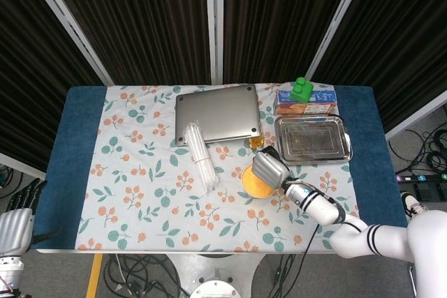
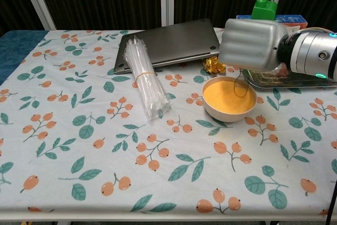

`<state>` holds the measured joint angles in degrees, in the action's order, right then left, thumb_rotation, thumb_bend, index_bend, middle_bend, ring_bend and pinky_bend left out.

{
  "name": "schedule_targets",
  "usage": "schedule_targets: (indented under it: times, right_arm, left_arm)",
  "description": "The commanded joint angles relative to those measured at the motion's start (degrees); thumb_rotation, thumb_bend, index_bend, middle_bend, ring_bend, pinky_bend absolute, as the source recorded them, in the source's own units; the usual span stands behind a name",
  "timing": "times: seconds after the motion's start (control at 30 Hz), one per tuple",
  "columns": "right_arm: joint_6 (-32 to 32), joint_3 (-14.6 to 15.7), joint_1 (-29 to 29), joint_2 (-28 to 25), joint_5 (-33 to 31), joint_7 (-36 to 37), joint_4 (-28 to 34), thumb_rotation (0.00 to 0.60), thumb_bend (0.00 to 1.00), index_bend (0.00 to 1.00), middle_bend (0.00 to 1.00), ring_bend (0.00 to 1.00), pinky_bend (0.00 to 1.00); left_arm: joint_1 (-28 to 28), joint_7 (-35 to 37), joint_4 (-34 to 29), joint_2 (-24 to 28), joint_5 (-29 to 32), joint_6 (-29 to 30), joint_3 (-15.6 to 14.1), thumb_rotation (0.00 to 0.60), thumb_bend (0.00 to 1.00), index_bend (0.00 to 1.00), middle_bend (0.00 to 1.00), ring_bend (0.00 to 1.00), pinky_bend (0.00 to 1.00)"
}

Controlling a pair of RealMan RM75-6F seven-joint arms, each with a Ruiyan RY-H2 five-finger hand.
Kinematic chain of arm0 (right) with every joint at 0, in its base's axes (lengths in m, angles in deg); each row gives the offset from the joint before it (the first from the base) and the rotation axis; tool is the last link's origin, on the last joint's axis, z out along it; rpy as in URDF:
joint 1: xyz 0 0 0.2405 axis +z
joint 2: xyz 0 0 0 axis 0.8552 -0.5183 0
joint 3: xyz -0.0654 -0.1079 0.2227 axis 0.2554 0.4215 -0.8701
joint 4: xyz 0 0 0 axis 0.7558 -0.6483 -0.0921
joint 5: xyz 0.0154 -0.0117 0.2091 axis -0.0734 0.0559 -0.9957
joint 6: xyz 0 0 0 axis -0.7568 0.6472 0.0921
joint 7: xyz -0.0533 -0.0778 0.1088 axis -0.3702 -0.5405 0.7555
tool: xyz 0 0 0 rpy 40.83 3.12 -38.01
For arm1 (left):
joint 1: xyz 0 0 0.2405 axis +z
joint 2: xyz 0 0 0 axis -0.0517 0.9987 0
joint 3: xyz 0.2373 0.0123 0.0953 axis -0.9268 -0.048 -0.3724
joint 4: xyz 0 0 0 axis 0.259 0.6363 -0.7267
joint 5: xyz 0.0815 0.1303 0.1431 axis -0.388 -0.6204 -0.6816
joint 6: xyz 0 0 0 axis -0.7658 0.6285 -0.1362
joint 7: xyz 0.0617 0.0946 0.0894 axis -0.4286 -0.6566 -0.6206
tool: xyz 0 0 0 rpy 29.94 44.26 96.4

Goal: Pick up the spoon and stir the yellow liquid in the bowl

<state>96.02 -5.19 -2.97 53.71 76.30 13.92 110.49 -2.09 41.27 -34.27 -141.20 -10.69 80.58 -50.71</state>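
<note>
Right of centre in the chest view, the right hand (image 2: 251, 43) hung directly over the bowl (image 2: 229, 99), fingers curled down around the spoon (image 2: 240, 87) so its tip dipped into the yellow liquid (image 2: 224, 94) for stirring, while the left hand (image 1: 14, 227) idled off the bench (image 2: 79, 146), its grasp unclear.

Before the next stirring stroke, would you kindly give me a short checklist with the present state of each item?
1. Right hand holds the spoon: ok, the handle runs up under it.
2. Spoon tip in the yellow liquid: ok.
3. Bowl upright on the tablecloth: ok.
4. No spill around the bowl: ok, none shows.
5. Gold packet and metal tray apart from the bowl: ok, but close.
6. Left hand away from the work: ok, at the table's near left corner; whether it is open or shut, cannot tell.
</note>
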Motion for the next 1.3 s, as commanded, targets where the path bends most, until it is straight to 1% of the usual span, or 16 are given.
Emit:
schedule_targets:
  times: [0.03,0.2,0.37,0.47,0.57,0.7,0.87,0.97,1.13,1.23,1.3]
  right_arm:
    - [0.8,-0.7,0.1,-1.1,2.1,0.8,1.7,0.600,0.60,0.88,0.97,0.96,1.00]
    - [0.0,-1.6,0.6,-1.3,3.5,0.4,3.6,0.600,0.60,0.88,0.97,0.97,1.00]
    - [-2.1,-1.8,0.9,0.1,3.9,-0.3,3.9,0.600,0.60,0.88,0.97,0.97,1.00]
    - [-3.0,-1.4,0.9,0.9,4.4,-1.2,2.8,0.600,0.60,0.88,0.97,0.97,1.00]
    - [-4.0,-1.1,1.2,1.1,5.3,-3.6,0.7,0.600,0.60,0.88,0.97,0.97,1.00]
    - [-4.0,-1.8,1.1,0.7,5.1,-5.4,-0.5,0.600,0.61,0.88,0.97,0.97,1.00]
    - [-2.0,-3.1,0.9,-1.2,6.8,-5.4,2.3,0.600,0.61,0.89,0.98,0.97,1.00]
    - [-2.3,-3.5,1.2,-1.6,7.6,-5.5,3.8,0.600,0.61,0.89,0.98,0.97,1.00]
    - [-3.7,-3.4,0.9,0.8,7.2,-7.0,3.0,0.600,0.61,0.89,0.98,0.97,1.00]
    - [-2.4,-3.0,-0.6,3.2,7.0,-9.4,0.6,0.600,0.61,0.90,0.99,0.98,1.00]
    - [-1.2,-3.3,-1.5,4.5,6.4,-11.4,-1.1,0.600,0.61,0.91,0.99,0.98,1.00]
  left_arm:
    - [0.1,0.1,0.0,-0.1,0.0,0.1,-0.1,0.600,0.05,0.13,0.12,0.10,0.13]
    - [0.3,0.3,0.2,-0.1,0.1,0.1,-0.2,0.600,0.05,0.13,0.12,0.10,0.13]
    - [0.5,0.6,0.4,-0.3,0.3,0.1,-0.2,0.600,0.05,0.13,0.12,0.10,0.13]
    - [0.6,0.8,0.6,-0.4,0.3,0.0,-0.3,0.600,0.05,0.13,0.12,0.10,0.13]
    - [0.6,1.0,0.8,-0.4,0.3,0.0,-0.3,0.600,0.05,0.13,0.12,0.10,0.13]
    - [0.6,1.1,0.9,-0.5,0.1,0.2,-0.2,0.600,0.05,0.13,0.12,0.10,0.13]
    - [0.5,1.0,0.8,-0.4,0.1,0.2,-0.1,0.600,0.05,0.13,0.12,0.10,0.13]
    - [0.5,1.0,0.8,-0.4,0.0,0.3,-0.1,0.600,0.05,0.13,0.12,0.10,0.13]
    - [0.4,1.2,1.0,-0.6,0.0,0.1,-0.1,0.600,0.05,0.13,0.12,0.10,0.13]
    - [0.4,1.4,1.2,-0.7,0.1,-0.2,-0.2,0.600,0.05,0.13,0.12,0.10,0.13]
    - [0.4,1.4,1.4,-0.7,0.1,-0.3,-0.3,0.600,0.05,0.13,0.12,0.10,0.13]
